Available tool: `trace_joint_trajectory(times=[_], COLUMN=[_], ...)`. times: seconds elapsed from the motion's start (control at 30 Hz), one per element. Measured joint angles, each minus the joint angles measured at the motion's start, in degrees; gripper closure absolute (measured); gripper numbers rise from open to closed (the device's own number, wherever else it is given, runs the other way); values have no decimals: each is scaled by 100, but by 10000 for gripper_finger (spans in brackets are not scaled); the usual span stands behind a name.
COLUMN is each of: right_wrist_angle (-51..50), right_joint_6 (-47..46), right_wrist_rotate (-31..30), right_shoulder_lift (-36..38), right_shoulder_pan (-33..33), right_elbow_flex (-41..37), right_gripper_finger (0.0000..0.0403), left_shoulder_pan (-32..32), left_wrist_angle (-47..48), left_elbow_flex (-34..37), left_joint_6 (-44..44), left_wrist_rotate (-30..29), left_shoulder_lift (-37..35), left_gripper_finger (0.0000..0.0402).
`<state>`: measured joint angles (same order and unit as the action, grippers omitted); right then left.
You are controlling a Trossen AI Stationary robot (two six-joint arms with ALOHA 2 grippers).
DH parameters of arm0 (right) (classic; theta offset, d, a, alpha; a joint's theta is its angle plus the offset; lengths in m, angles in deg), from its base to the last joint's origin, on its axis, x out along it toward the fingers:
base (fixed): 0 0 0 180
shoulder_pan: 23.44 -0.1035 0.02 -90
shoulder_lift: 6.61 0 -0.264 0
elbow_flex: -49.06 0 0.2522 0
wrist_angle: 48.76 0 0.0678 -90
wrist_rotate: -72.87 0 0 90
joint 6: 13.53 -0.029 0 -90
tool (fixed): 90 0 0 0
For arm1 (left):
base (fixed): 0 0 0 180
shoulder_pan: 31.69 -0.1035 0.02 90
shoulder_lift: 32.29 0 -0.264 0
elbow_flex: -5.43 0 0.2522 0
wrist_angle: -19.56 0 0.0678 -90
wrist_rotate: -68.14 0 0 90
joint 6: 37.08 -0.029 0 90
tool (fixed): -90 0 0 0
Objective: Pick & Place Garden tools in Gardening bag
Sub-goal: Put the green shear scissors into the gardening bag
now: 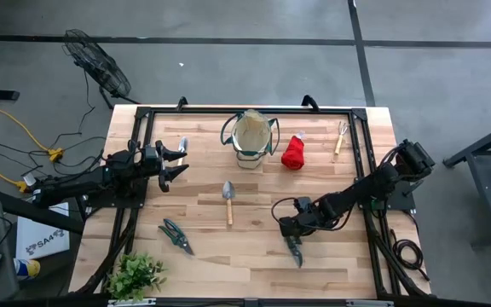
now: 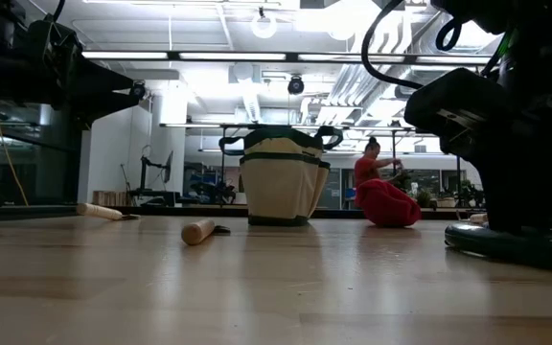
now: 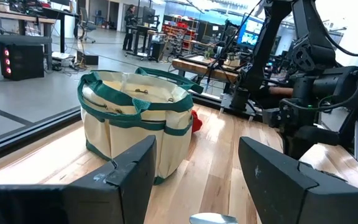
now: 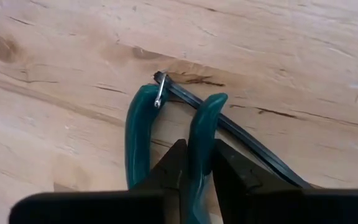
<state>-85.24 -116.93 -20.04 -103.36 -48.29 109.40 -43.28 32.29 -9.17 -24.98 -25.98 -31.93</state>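
Note:
My right gripper (image 1: 290,232) stands near the table's front right, pointing steeply down, shut on green-handled pruning shears (image 1: 296,250) that lie on the wood. A second pair of shears (image 1: 176,236) lies front left. The wooden-handled trowel (image 1: 228,201) lies at the middle. The beige, green-trimmed gardening bag (image 1: 252,136) stands upright at the back. Right of it are the red bundle (image 1: 293,152) and the hand fork (image 1: 341,136). My left gripper (image 1: 174,162) waits open and level at the left, facing the bag (image 3: 135,118). My right gripper pinches one green handle of the shears (image 4: 202,134) between its two fingers (image 4: 174,165), coming from above and slanting down. The other handle (image 4: 138,137) lies free outside the fingers. The shears lie flat on the table.
A leafy green plant (image 1: 135,275) sits at the front left corner. A black frame (image 1: 245,109) runs around the tabletop. Bare wood lies between the trowel and the right shears. A person in red (image 2: 367,163) shows in the room beyond the table.

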Motion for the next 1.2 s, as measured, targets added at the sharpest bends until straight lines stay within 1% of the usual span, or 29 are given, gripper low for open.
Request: trace_joint_trajectory(times=[0.13,0.27,0.37,0.47,0.57,0.67,0.8,0.9,1.1,1.2], right_wrist_angle=[21,-33,-182,-75,7,154,341,658,1120,1540], right_joint_6=[82,381,538,817,1046,1373,2296,3088,4310,5120], right_wrist_rotate=[-9,-155,-355,-868,-1175,-1227,-1493,-1675,-1820,-1842], right_shoulder_lift=[-2,-11,-14,-54,-36,-38,-33,12,165,341], right_shoulder_pan=[21,18,14,35,62,99,209,294,671,864], right_elbow_flex=[-8,85,230,386,504,657,904,1029,1231,1233], right_gripper_finger=[356,363,363,363,363,363,364,364,365,365], left_shoulder_pan=[0,-1,-1,-1,0,-2,0,-2,-1,0], left_wrist_angle=[0,0,0,0,0,0,1,2,2,11], left_elbow_flex=[0,0,0,0,0,0,0,0,0,0], left_joint_6=[-2,0,-1,0,-1,0,0,0,0,0], left_wrist_rotate=[1,1,0,0,0,0,0,0,0,4], left_shoulder_lift=[1,1,0,2,1,0,1,0,2,2], left_gripper_finger=[178,178,178,178,178,178,178,178,178,178])
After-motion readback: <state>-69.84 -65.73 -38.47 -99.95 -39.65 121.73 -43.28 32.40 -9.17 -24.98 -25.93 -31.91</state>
